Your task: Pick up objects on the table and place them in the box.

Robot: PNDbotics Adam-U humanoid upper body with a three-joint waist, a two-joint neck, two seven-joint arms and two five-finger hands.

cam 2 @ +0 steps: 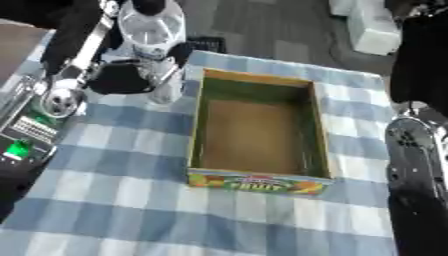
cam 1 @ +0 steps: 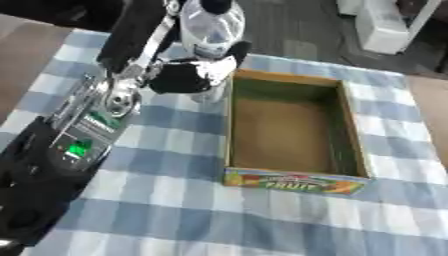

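Observation:
A clear plastic bottle (cam 1: 211, 27) with a dark cap is held above the table's far left, just beside the box's far left corner, with its cap end towards the camera. My left hand (cam 1: 185, 76) is curled round its lower part, and the arm comes in from the lower left. The open cardboard box (cam 1: 231, 125) lies in the middle of the cloth, showing a brown floor and a fruit label on its near wall. My right arm (cam 2: 413, 165) runs up the right edge. Its hand (cam 2: 422, 55) is a silver and black shape at the right edge.
A blue and white checked cloth (cam 1: 219, 220) covers the table. Bare brown tabletop (cam 1: 17, 60) shows at the far left. White items (cam 1: 385, 25) stand on the dark floor beyond the far edge.

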